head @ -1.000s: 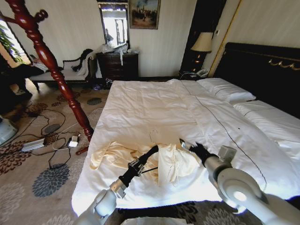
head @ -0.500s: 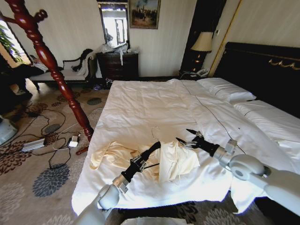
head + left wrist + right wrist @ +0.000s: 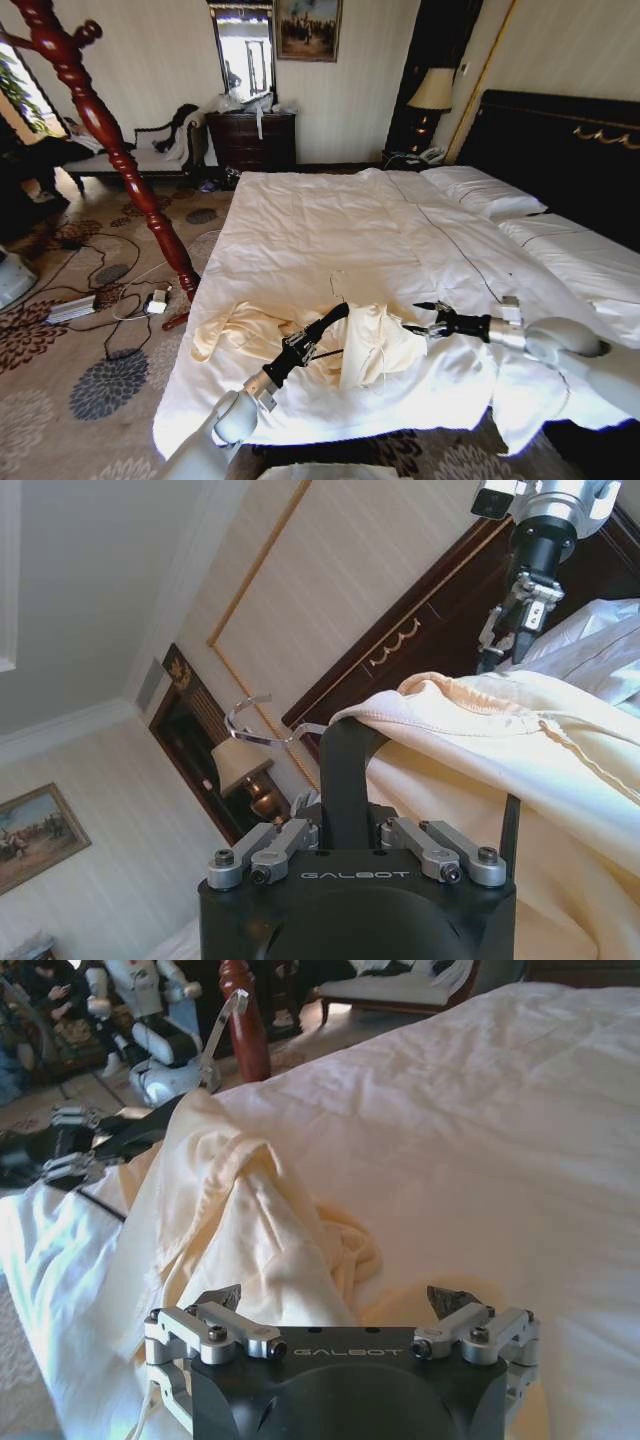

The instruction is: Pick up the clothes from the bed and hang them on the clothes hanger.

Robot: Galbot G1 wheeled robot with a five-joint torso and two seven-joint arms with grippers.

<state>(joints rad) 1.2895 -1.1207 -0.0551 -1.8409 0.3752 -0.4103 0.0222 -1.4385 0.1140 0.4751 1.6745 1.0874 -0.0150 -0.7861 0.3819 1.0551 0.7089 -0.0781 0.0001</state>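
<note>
Clearly soft, thin and light: clothes [image 3: 375, 340] heaped near the foot edge of the bed [image 3: 330, 220], partly draped over the clothes hanger [image 3: 345, 770], so likely to slump and slide off unless taken at a bunched fold by the collar or shoulder. Left gripper [image 3: 310, 345] clamped on the hanger's black body, silver hook poking out above the fabric. Right gripper [image 3: 432, 318] just beside the garment's bed-side edge, fingers [image 3: 455, 1302] spread wide, holding nothing.
</note>
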